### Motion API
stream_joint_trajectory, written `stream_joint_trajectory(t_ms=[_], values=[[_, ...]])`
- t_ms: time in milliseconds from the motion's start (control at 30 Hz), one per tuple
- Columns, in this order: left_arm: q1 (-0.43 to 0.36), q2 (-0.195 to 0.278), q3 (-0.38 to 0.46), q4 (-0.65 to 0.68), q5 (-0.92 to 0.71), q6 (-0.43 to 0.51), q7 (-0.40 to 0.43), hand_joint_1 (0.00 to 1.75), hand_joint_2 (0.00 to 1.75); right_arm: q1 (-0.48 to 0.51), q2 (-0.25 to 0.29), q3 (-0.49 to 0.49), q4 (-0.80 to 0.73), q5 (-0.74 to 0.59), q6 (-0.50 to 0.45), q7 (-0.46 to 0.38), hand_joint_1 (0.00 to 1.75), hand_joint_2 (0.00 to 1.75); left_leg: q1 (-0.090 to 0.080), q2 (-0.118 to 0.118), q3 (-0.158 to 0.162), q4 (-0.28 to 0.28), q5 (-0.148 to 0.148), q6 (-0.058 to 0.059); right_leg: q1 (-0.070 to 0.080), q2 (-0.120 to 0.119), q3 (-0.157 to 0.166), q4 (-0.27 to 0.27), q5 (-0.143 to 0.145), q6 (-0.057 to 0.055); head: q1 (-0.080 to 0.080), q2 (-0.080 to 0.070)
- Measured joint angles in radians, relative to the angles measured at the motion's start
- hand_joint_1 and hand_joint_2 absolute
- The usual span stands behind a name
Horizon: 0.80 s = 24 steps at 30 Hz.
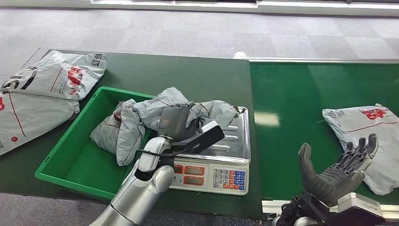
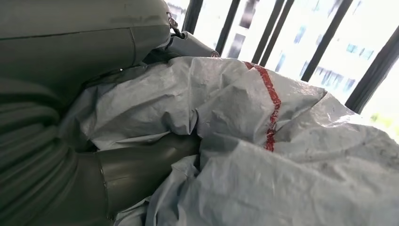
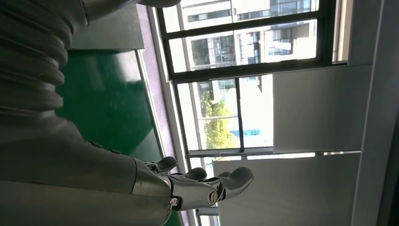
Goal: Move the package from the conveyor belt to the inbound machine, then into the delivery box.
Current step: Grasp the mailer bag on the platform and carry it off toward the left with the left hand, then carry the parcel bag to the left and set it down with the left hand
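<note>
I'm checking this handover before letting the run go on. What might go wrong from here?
1. The grey package gripped by the left hand drapes across both the scale and the green box; one end may catch on the box rim.
2. It is limp and crumpled, so it may slip from the grip.
3. The right hand hovers open beside another package on the belt and may nudge it.

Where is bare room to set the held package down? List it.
Free: the bin floor near its front-left corner; the belt between scale and the lying package. Crowded: the bin's far right, where the left robot hand holds the package.
</note>
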Motion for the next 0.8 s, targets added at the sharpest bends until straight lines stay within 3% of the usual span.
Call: stream_joint_trajectory(t_ms=[133,233,367,533,633,800], values=[[0.009,0.048,0.005,-0.224,-0.216,0.196,-0.014,1.75,1.75,0.025,0.0,0.0,0.0,0.01,0.0,0.0,0.0,1.75,0.0,0.0,-0.001,0.0,0.0,0.0,0.0,0.0,-0.001,0.0,0.0,0.0,0.0,0.0],[0.015,0.092,0.036,-0.375,-0.276,0.242,0.004,1.75,1.75,0.044,0.0,-0.004,0.0,0.014,-0.001,0.0,0.0,1.75,0.0,0.0,-0.001,0.0,0.0,0.0,0.0,0.0,-0.001,0.0,0.0,0.0,0.0,0.0],[0.015,0.147,0.15,-0.482,-0.197,0.192,0.048,1.75,1.75,0.058,0.0,-0.012,-0.003,0.015,-0.002,0.0,0.0,1.75,0.001,0.001,0.0,-0.001,0.001,-0.001,0.001,0.001,-0.001,0.0,0.0,-0.001,0.0,0.0],[0.017,0.18,0.252,-0.519,-0.164,0.145,0.087,1.75,1.75,0.065,0.0,-0.015,-0.007,0.022,-0.002,0.005,0.0,1.75,0.001,-0.001,0.0,-0.001,0.003,-0.001,0.001,0.0,0.001,0.0,0.0,-0.001,0.0,0.0],[0.027,0.209,0.332,-0.492,-0.091,0.068,0.137,1.75,1.75,0.074,0.002,-0.015,-0.022,0.046,-0.002,0.026,0.0,1.75,0.001,0.001,0.001,-0.001,0.002,-0.001,0.001,0.002,0.0,0.0,0.001,-0.002,0.0,0.0],[0.066,0.244,0.494,-0.352,0.028,-0.009,0.078,1.75,1.75,0.088,0.003,-0.019,-0.045,0.071,0.002,0.059,0.0,1.75,0.002,0.002,0.0,-0.001,0.003,-0.002,0.003,0.002,-0.002,0.0,0.002,-0.003,0.0,0.0]])
